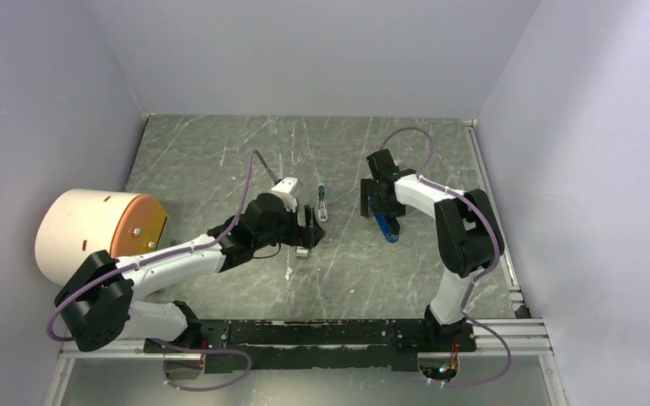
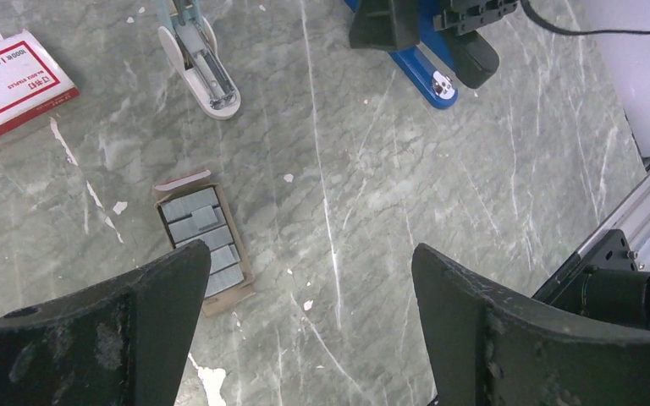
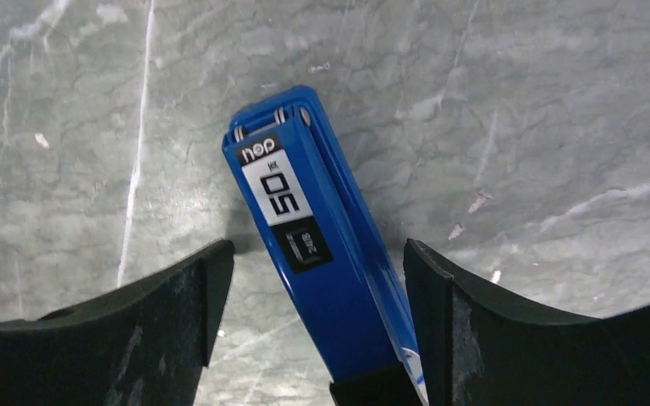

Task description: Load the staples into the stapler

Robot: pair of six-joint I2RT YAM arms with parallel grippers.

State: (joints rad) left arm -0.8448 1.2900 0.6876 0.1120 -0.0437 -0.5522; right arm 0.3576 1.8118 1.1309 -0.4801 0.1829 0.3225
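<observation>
So the stapler (image 3: 305, 220) is lying flat on the table (image 2: 347, 211), bright blue, label side up, and as far as the right wrist view shows it's closed, with no sign of the magazine being popped open. The right gripper (image 3: 315, 258) hangs right over it, one finger on each side and jaws apart, not clamped on it. The stapler sits nearer one finger than the other, but I can't tell if it's actually touching.

Off to the stapler's left are the staples (image 2: 203, 241), grey strips sitting in their little cardboard tray (image 2: 220, 303), well apart from the stapler. The left gripper (image 2: 311, 254) hovers just beside that tray, jaws wide apart with nothing between them. Further left of the stapler there's a pale blue-grey piece (image 2: 201, 66) and the red-and-white box (image 2: 13, 85).

Progress-wise it looks like basically square one: stapler not opened, no strip picked up, nothing loaded. What's left is opening it, grabbing a strip, dropping it in and shutting it.
</observation>
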